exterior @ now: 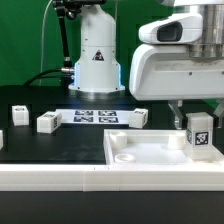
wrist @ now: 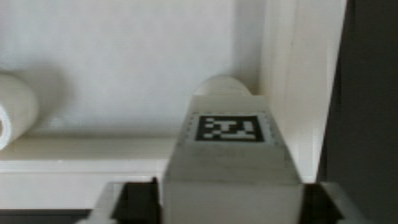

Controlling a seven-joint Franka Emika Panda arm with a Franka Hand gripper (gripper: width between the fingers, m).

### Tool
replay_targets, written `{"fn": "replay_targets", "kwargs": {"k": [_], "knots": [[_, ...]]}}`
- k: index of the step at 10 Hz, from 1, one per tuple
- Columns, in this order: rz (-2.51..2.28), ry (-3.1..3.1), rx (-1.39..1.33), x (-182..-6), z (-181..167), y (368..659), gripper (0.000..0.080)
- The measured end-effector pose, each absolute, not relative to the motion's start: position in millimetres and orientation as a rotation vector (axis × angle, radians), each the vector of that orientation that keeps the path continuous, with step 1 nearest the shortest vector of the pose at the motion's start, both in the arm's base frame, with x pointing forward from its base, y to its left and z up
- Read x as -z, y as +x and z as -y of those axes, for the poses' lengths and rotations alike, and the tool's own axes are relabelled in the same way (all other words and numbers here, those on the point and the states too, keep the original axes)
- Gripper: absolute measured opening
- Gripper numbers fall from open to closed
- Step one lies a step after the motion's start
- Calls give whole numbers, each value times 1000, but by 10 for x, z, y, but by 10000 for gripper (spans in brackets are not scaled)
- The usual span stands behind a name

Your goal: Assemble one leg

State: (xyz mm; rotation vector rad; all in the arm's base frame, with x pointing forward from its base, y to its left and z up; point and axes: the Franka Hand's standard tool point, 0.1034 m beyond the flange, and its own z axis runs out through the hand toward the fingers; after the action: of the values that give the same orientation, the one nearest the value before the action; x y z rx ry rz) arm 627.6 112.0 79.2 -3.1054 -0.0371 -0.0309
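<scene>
While my gripper (exterior: 197, 118) is clamped on the leg (exterior: 199, 133), with the fingers (wrist: 139, 205) pressing its two sides in the wrist view, I hold it upright over the panel (exterior: 150, 150), at the corner on the exterior view's right. I cannot tell whether its base touches the panel.

Step in hand, as I judge it: bringing the leg to a corner socket for insertion.

Next move calls for centring the post over a socket, keeping it upright, then lowering and probably twisting to seat it. A tilt could jam it on the rim. The wrist view shows what looks like two round sockets, one beside the leg and one partly hidden at its lower end.

Count:
- Legs: one in my grip. Three loose on the table (exterior: 60, 145): loose leg A (exterior: 19, 114), loose leg B (exterior: 47, 121), loose leg C (exterior: 133, 118).
- A white thing at the exterior view's left edge is cut off and not identified.
- Panel: one.
- Marker board (exterior: 98, 117): one, between B and C.
</scene>
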Motion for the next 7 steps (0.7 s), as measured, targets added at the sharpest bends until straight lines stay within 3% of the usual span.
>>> {"fn": "replay_targets", "kwargs": {"k": [3,7], "knots": [[-38,-3102,29,-791,-1125,6275,291],[-644,-2987,-4,-789,-1125,6273,291]]}}
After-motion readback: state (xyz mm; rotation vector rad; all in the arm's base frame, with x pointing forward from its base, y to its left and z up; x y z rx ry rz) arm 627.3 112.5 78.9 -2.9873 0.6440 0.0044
